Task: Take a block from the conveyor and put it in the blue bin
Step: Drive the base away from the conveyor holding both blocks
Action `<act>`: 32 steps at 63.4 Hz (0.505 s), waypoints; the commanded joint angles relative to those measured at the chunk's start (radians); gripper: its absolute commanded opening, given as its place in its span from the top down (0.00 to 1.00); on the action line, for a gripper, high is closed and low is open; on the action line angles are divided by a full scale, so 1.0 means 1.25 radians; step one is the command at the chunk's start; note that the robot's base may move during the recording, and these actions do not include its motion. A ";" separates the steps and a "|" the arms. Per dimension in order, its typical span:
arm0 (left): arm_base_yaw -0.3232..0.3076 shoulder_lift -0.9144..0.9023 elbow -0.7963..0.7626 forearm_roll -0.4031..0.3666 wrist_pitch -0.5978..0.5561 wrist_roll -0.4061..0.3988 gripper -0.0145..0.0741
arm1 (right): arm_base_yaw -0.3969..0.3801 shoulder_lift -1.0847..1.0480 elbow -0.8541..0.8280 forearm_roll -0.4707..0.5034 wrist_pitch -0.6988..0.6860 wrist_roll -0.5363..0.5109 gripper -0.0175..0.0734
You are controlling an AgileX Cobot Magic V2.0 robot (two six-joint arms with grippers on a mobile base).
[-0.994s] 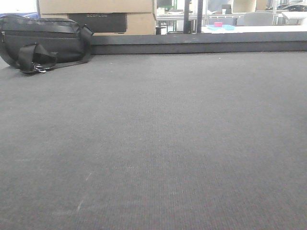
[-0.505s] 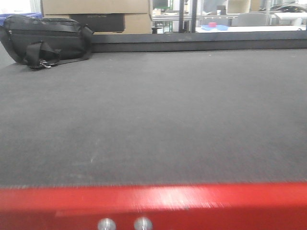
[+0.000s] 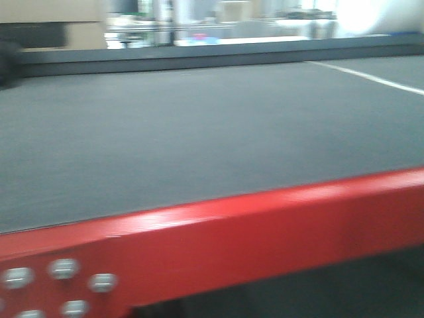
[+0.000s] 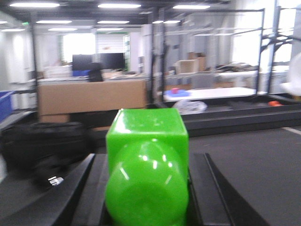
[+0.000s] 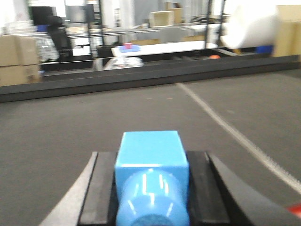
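Note:
In the left wrist view a glossy green block (image 4: 146,136) with a rounded near end sits between the black fingers (image 4: 87,188) of my left gripper (image 4: 148,159), which is shut on it. The right wrist view shows a light blue block (image 5: 150,147) clamped the same way in my right gripper (image 5: 151,157). Both hang over the dark grey conveyor belt (image 3: 199,126). A blue container (image 4: 4,101), possibly the blue bin, shows partly at the left edge of the left wrist view. Neither gripper appears in the front view.
The belt's red metal frame (image 3: 278,225) with bolts runs along its near edge. A black bag (image 4: 44,143) and cardboard boxes (image 4: 91,96) lie at the belt's far left. A white line (image 5: 225,127) crosses the belt on the right. A dark rail (image 5: 141,75) borders the far side.
The front view has pulled back and swung right. The red frame has risen into view, and the black bag has slid almost out at the left.

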 commanded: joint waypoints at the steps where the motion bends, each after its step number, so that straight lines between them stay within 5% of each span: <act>1: 0.000 -0.022 -0.001 -0.002 -0.012 -0.004 0.96 | 0.000 -0.004 0.002 -0.002 -0.019 -0.007 0.99; 32: 0.000 -0.046 -0.001 -0.002 -0.012 -0.004 0.96 | 0.000 -0.004 0.002 -0.002 -0.019 -0.007 0.99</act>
